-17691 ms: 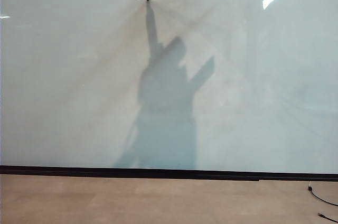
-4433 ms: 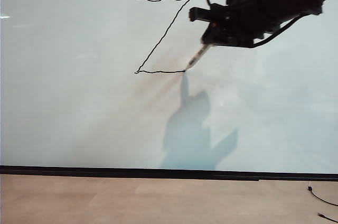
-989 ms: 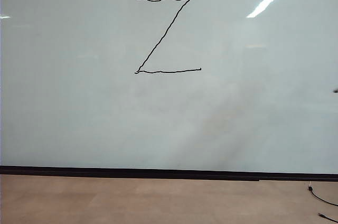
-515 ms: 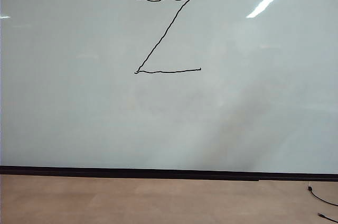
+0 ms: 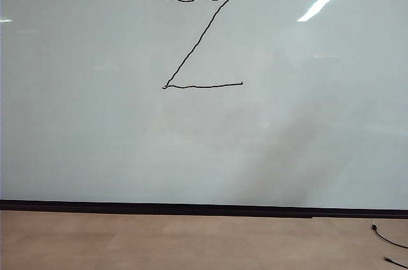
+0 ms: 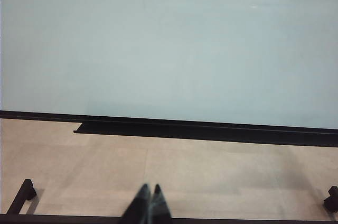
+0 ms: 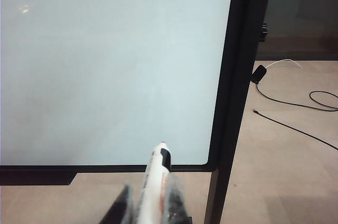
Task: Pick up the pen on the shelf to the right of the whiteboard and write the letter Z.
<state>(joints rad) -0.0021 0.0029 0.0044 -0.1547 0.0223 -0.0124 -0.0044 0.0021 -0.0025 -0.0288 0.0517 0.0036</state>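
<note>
A thin black letter Z [image 5: 201, 41] is drawn high on the large pale whiteboard [image 5: 95, 130], left of its middle. Neither arm shows in the exterior view. In the right wrist view my right gripper [image 7: 150, 197] is shut on the pen [image 7: 156, 176], a white marker whose black tip points toward the whiteboard [image 7: 105, 65] near its black right frame edge [image 7: 232, 76], well short of it. In the left wrist view my left gripper [image 6: 150, 188] is shut and empty, low over the floor in front of the whiteboard [image 6: 169, 39]. No shelf is recognisable.
A black strip [image 5: 191, 207] runs along the board's bottom edge above the tan floor [image 5: 191, 241]. Black cables [image 7: 296, 105] lie on the floor right of the board's frame. A cable end [image 5: 382, 235] shows at the exterior view's right corner. Black stand feet [image 6: 21, 195] flank the left gripper.
The dark tip of the right arm at the exterior view's right edge earlier has left the view. The faint shadow on the board has shifted. The Z is unchanged.
</note>
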